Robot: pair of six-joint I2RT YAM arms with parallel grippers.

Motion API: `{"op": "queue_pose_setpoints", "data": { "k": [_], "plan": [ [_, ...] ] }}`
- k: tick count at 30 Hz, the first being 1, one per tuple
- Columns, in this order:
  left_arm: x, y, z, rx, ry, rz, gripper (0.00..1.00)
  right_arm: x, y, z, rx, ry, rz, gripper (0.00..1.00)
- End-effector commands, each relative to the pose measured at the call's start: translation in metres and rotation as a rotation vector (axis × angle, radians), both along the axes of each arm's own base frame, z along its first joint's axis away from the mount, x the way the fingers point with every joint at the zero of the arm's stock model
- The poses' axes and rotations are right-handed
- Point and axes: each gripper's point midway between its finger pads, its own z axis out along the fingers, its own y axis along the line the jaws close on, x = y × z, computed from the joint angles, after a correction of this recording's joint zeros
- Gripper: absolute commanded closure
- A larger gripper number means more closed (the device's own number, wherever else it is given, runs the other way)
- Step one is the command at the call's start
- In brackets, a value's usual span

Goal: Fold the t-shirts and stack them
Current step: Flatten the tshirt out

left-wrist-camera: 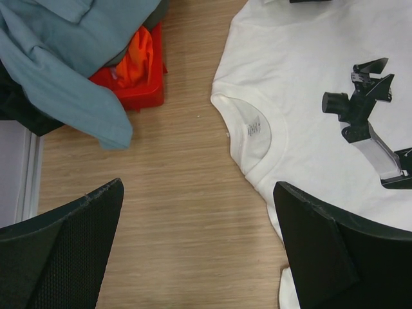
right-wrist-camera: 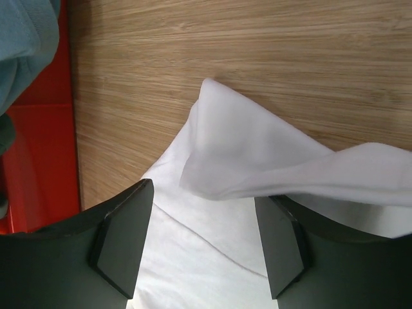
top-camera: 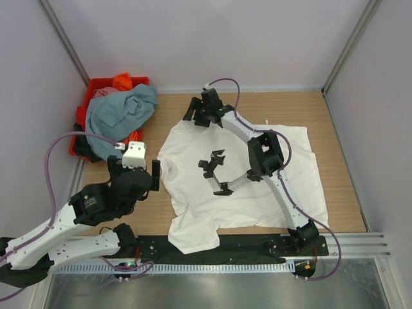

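A white t-shirt [top-camera: 257,193] with a black chest print [top-camera: 215,168] lies spread flat on the table, collar [left-wrist-camera: 254,129] towards the left. My left gripper [top-camera: 137,175] is open and empty over bare wood just left of the collar [left-wrist-camera: 198,193]. My right gripper [top-camera: 203,114] is open at the shirt's far-left sleeve; in its wrist view the jaws [right-wrist-camera: 203,212] straddle white cloth, with a raised fold of the sleeve [right-wrist-camera: 257,161] just beyond them. A grey-blue t-shirt [top-camera: 122,112], an orange one [top-camera: 122,82], a pink one [top-camera: 106,92] and a dark one [top-camera: 84,148] are heaped in the crate.
The red plastic crate [top-camera: 96,82] stands at the back left against the wall; its corner shows in the left wrist view [left-wrist-camera: 138,96] and its side in the right wrist view [right-wrist-camera: 38,161]. White walls enclose the table on three sides.
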Motion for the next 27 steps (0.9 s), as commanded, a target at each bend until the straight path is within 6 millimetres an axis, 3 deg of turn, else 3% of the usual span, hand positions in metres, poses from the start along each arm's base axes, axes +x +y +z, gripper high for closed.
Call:
{"op": "queue_pose_setpoints", "data": {
  "k": [1,6,9,11,15,20,26,27],
  "plan": [
    [0.004,0.001,0.005,0.002,-0.024,0.021,0.0,-0.001,-0.011,0.008,-0.057,-0.018,-0.042,0.3],
    [0.005,0.0,0.003,0.013,-0.015,0.021,0.0,0.008,-0.012,0.007,-0.063,-0.031,-0.066,0.43],
    [0.005,0.0,0.002,0.015,-0.015,0.022,0.0,0.009,-0.013,0.002,-0.071,-0.025,-0.074,0.61],
    [0.004,0.001,0.003,0.011,-0.018,0.023,0.0,0.011,-0.014,0.002,-0.066,-0.025,-0.077,0.79],
    [0.004,0.002,0.003,0.008,-0.019,0.025,0.0,0.016,-0.014,0.018,-0.036,-0.056,-0.069,0.93],
    [0.005,0.002,0.003,0.016,-0.016,0.03,0.0,0.033,-0.012,0.058,0.047,-0.148,-0.061,0.95],
    [0.005,0.002,0.003,0.017,-0.016,0.036,0.0,0.066,-0.038,0.091,0.128,-0.228,-0.151,0.95],
    [0.005,0.002,0.002,0.019,-0.015,0.036,0.0,0.076,-0.046,0.1,0.148,-0.256,-0.181,0.89]
  ]
}}
